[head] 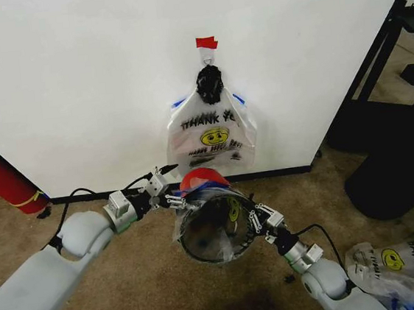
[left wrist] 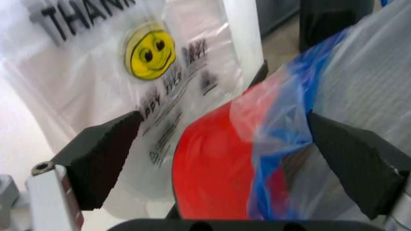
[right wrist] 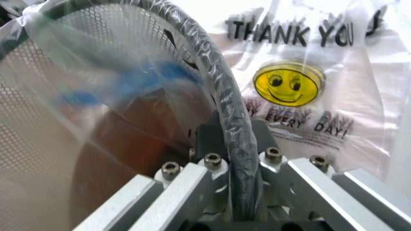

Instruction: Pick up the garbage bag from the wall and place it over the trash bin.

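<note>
The black wire-mesh trash bin point(head: 214, 237) is tipped over, its mouth toward me and its red base point(left wrist: 205, 168) toward the wall point(head: 73, 80). The translucent garbage bag point(head: 179, 228), with blue strips point(left wrist: 308, 77), is stretched over the bin's rim point(right wrist: 218, 82). My left gripper point(head: 173, 199) stands open at the bin's upper left, its black fingers point(left wrist: 96, 159) wide apart around the red base and the bag film. At the right side my right gripper point(head: 255, 220) is shut on the bagged rim.
A like-printed white smiley bag point(head: 212, 136) hangs on the wall from a hook under red tape point(head: 207, 42). A red cylinder point(head: 2, 180) leans at the left. Black furniture point(head: 394, 172) stands at the right; loose smiley bags point(head: 396, 261) lie on the carpet.
</note>
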